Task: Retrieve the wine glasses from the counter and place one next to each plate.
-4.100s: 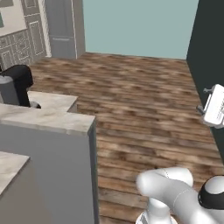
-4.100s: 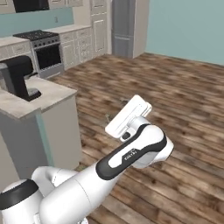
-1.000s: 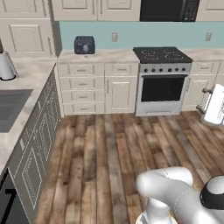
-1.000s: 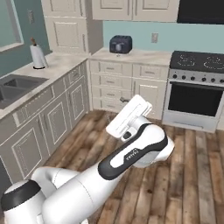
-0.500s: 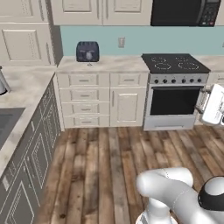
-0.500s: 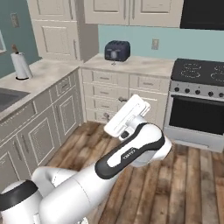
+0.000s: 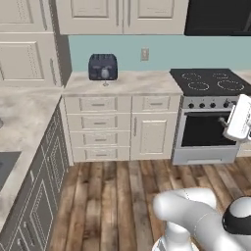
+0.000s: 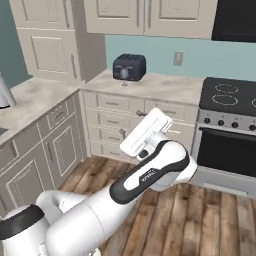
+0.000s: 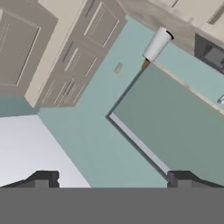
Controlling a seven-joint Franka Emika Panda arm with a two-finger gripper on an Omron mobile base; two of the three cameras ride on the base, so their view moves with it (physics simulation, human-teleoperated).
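While the counter (image 7: 122,84) lies well ahead across bare floor (image 7: 117,196), nothing blocks the way to it; the stove (image 7: 211,112) flanks its right, wall cupboards hang above. One glass (image 7: 105,75) stands just in front of the toaster (image 7: 102,66), well back from the edge. It looks light, slick and breakable, so grip the bowl gently. The gripper (image 9: 109,177), fingers spread wide and empty, points forward.

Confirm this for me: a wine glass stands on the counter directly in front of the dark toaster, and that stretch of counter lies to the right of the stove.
One detail is wrong: the counter lies to the left of the stove, not the right, as the left base view shows. The wine glass does stand directly in front of the dark toaster.
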